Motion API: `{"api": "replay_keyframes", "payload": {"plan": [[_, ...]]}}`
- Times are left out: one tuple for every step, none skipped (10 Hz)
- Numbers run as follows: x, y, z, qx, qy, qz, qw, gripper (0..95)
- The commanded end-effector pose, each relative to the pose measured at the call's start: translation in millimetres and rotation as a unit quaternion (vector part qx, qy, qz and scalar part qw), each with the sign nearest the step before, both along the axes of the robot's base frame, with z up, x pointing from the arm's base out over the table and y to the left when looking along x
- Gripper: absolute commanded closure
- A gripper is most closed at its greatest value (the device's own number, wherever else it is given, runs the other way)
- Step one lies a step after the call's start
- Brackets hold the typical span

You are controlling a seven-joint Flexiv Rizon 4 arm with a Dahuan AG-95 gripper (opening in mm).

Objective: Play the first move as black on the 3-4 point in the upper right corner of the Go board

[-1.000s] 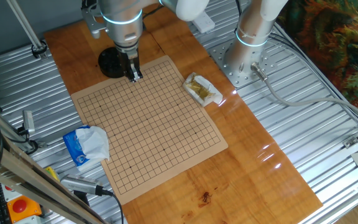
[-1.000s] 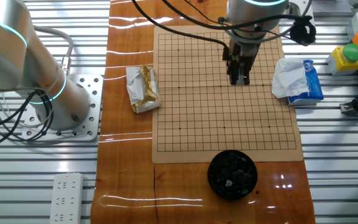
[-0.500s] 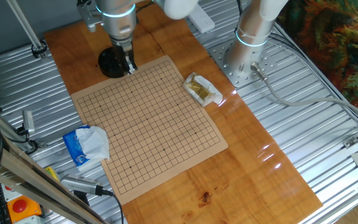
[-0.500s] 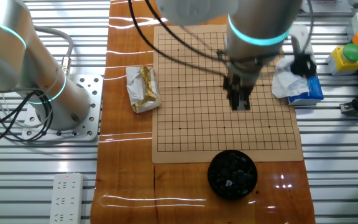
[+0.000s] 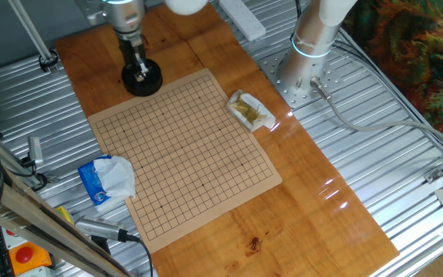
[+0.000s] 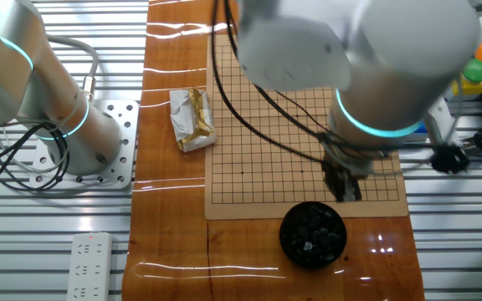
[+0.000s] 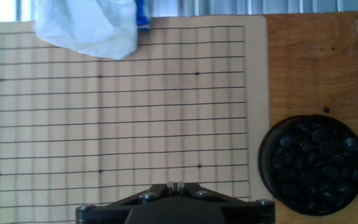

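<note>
The Go board (image 5: 183,154) lies on the wooden table with a bare grid and no stones on it. It also shows in the other fixed view (image 6: 258,150) and the hand view (image 7: 104,124). No crossing near a corner stands out as the 3-4 point. A round black bowl of black stones (image 5: 146,81) stands just off one board edge (image 6: 312,234) (image 7: 316,165). My gripper (image 5: 139,73) hangs over the board's bowl-side rows. Its fingertips are pressed together and empty (image 7: 176,185).
A blue and white tissue pack (image 5: 106,178) lies at one board edge (image 7: 86,25). A wrapped snack (image 5: 251,110) lies at the opposite edge (image 6: 192,119). A second arm's base (image 5: 306,73) stands on the metal plate beside the table.
My gripper has left the middle of the board and moved toward the bowl of black stones, to above the board's bowl-side rows. Its fingers have stayed shut.
</note>
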State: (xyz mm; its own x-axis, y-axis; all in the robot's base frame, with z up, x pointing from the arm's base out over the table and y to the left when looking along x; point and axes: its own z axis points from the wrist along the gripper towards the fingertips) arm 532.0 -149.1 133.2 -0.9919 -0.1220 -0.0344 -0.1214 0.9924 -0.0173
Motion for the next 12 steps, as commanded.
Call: {"api": "replay_keyframes", "payload": {"plan": [[-0.9, -4.9, 3.0, -0.009, 0.001, 0.001, 1.0, 95.0], [-2.0, -7.9, 2.7, -0.013, 0.002, 0.004, 0.9999, 95.0], [-3.4, -11.0, 2.7, -0.015, 0.001, 0.007, 0.9999, 95.0], [-5.4, -15.7, 1.4, -0.012, -0.002, 0.014, 0.9998, 95.0], [-7.6, -19.2, 4.0, -0.006, -0.007, 0.021, 0.9997, 95.0], [-9.6, -22.6, 5.5, -0.009, -0.005, 0.023, 0.9997, 95.0], [-10.5, -24.4, 5.3, -0.008, -0.006, 0.025, 0.9996, 95.0], [-12.7, -29.5, 2.8, -0.01, -0.006, 0.03, 0.9995, 95.0], [-14.3, -34.0, -2.2, -0.008, -0.007, 0.029, 0.9995, 95.0], [-15.0, -36.9, -6.2, -0.008, -0.009, 0.029, 0.9995, 95.0], [-14.5, -42.2, -16.0, -0.008, -0.012, 0.031, 0.9994, 95.0], [-13.0, -44.9, -19.8, -0.007, -0.013, 0.032, 0.9994, 95.0]]}}
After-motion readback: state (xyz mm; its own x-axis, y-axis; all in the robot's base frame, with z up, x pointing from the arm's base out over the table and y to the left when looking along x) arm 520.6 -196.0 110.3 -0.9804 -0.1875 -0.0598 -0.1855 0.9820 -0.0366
